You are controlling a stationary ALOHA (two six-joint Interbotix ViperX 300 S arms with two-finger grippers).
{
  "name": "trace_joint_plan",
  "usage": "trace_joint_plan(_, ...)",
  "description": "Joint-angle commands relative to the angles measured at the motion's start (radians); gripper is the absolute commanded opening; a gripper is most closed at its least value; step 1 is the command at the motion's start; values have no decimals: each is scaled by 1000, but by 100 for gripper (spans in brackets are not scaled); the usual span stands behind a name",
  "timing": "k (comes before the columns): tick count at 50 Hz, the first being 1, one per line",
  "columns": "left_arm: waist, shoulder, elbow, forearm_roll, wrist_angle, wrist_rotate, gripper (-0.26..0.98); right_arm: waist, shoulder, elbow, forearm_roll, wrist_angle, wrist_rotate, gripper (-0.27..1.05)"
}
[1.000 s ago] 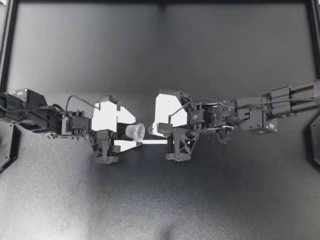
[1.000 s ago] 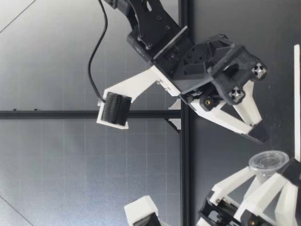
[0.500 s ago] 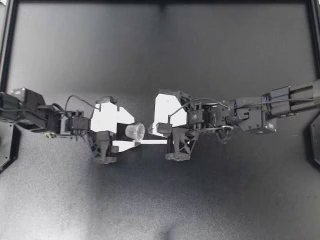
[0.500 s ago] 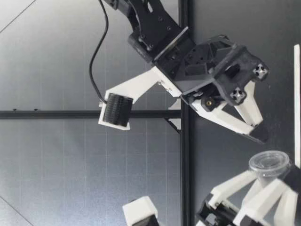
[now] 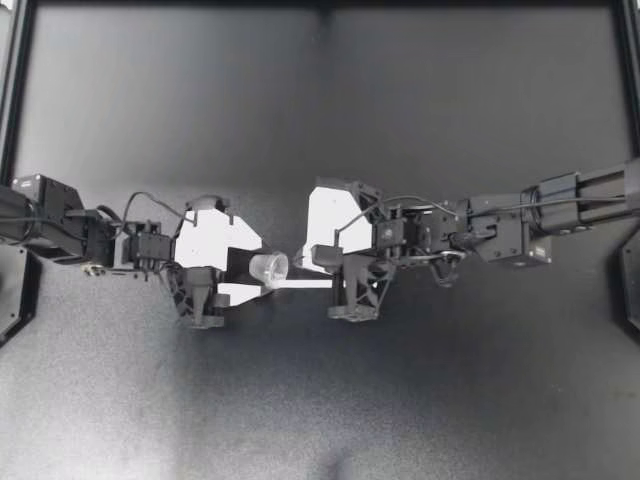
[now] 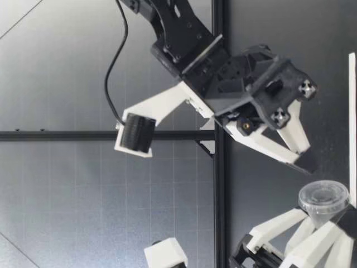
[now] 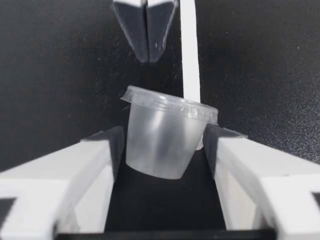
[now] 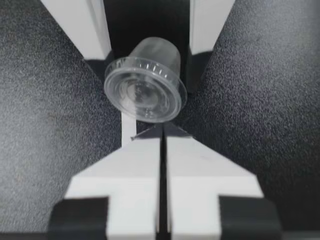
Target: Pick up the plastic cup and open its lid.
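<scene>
Two hands meet tip to tip over the middle of the dark worktop. The left hand is open around the plastic cup. In the left wrist view its fingers stand open on both sides of the cup's body, just under the rim. The cup is clear, lies on its side and is a bit tilted. Its lid is on and faces the right hand.

The right hand's fingers are closed flat against each other w/ nothing btwn them. Their dark tips sit just beside the lid's edge, approx level w/ it. Can't tell if they touch it.

In the low view the cup is between the left hand's open fingers, and the right hand slopes down toward it from above. Can't tell if the cup touches the surface.

A thin white strip runs along the worktop under both hands, passing beneath the cup.
</scene>
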Motion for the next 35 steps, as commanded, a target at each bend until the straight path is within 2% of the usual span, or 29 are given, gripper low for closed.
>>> trace_joint_plan(1,2,-12,-12,2,-3,2,52,-9,-6,-31,-2,-8,2,-19)
trace_joint_plan(25,2,-8,-25,2,-5,-2,46,-8,25,-69,0,-6,-3,-19)
trace_joint_plan(35,2,-8,-23,0,-3,-12,27,-8,25,-69,0,-6,-3,-19)
